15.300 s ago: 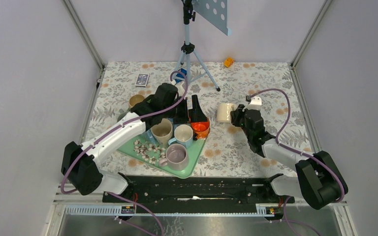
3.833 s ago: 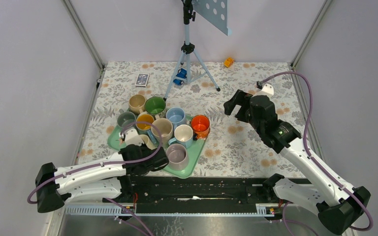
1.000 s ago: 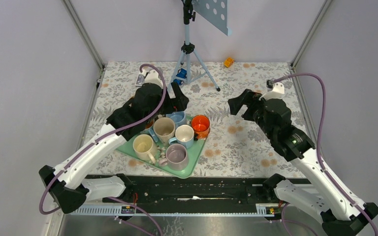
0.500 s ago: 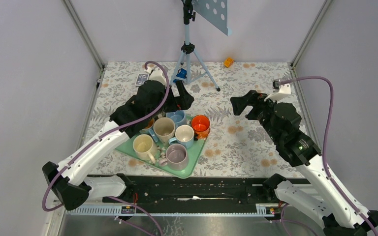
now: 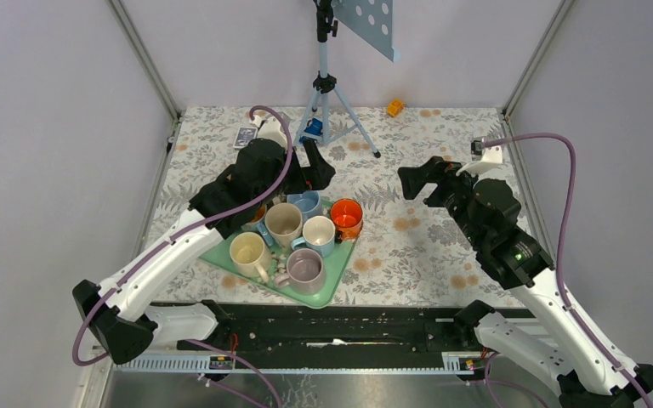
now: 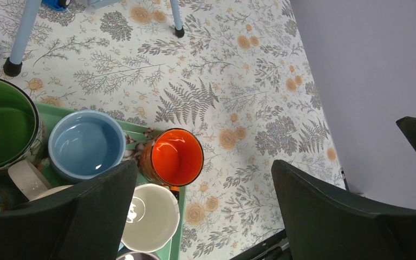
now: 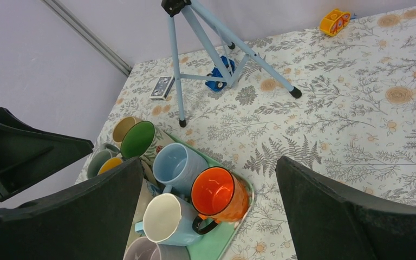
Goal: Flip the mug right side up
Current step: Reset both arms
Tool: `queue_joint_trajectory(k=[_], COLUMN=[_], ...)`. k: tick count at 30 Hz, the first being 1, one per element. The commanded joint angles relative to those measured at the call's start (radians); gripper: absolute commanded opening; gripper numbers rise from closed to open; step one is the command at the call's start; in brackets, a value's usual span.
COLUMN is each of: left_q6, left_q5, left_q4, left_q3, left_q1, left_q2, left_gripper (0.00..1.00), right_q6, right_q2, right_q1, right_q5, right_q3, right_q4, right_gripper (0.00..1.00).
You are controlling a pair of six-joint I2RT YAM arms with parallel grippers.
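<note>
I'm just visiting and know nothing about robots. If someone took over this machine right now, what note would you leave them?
Left gripper: open, empty, raised over the far side of the tray.
Right gripper: open, empty, raised over the table to the tray's right.
Mugs: all in view stand mouth up, on or beside the tray, including the cream mug and the orange mug.
Done: no mug in view is upside down or on its side.
Left: apparently nothing; confirm, then park both arms.

You'll see a blue tripod (image 5: 324, 83) at the back, a blue toy car (image 5: 310, 129) by its legs, an orange toy (image 5: 395, 107) farther right.
</note>
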Motion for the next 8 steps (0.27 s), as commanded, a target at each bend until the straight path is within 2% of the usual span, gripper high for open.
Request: queue_joint_trajectory(k=[1,8], left_q6=[0.025,0.024], left_q5=[-0.006,-0.008], left_q4=[0.058,0.058], left_q3=[0.010,0.002], left_q1=[0.005,0.006], left_q2=[-0.030,-0.037], left_gripper=[0.99,0.99], right_q6=[-0.019,-0.019], right_q2=[-0.002,-0.001], right_q1=[0.002,0.001], right_q5=[-0.021,-0.021], right_q3=[0.002,0.003], right_q4=[0.060,0.059], right_gripper=[1.00,1.00])
